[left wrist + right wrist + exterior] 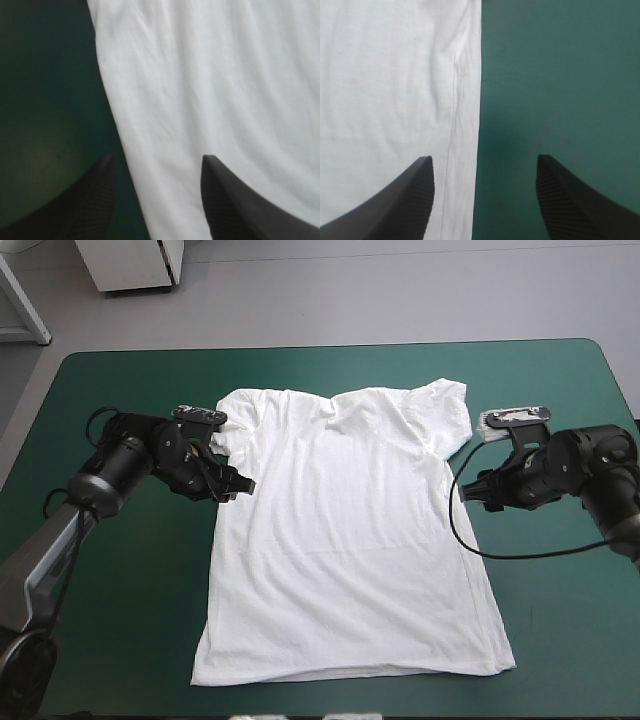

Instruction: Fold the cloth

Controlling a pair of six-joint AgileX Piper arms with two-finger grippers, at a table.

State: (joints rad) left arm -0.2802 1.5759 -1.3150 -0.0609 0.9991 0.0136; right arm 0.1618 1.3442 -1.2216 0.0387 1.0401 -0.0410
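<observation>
**A:** High view first. T-shirt (350,540) spread flat mid-table on the teal-green cover (120,620), collar toward the far edge, hem toward the near edge. Few wrinkles.

**B:** And the arms?

**A:** Left gripper (240,485) sits at the shirt's left side edge, just below the sleeve. Right gripper (470,488) is just beside the opposite side edge, level with it. Mirrored stance, so I'd judge each is set to take one side for a lengthwise fold.

**B:** Left wrist view?

**A:** Left gripper (157,160) has its fingers spread wide, nothing pinched. The T-shirt (210,75) edge runs up between them, one finger over cloth, the other over the cover (45,75). It straddles the edge, presumably so that a squeeze would catch it. Can't tell whether it touches the fabric.

**B:** Right wrist view?

**A:** Same picture, reversed. Right gripper (485,159) gapes, empty. One finger is over the T-shirt (385,75), one over bare cover (560,75), the stitched side edge between them.

**B:** Progress?

**A:** No fold made yet, by the look of it. The grasp comes first.
</observation>
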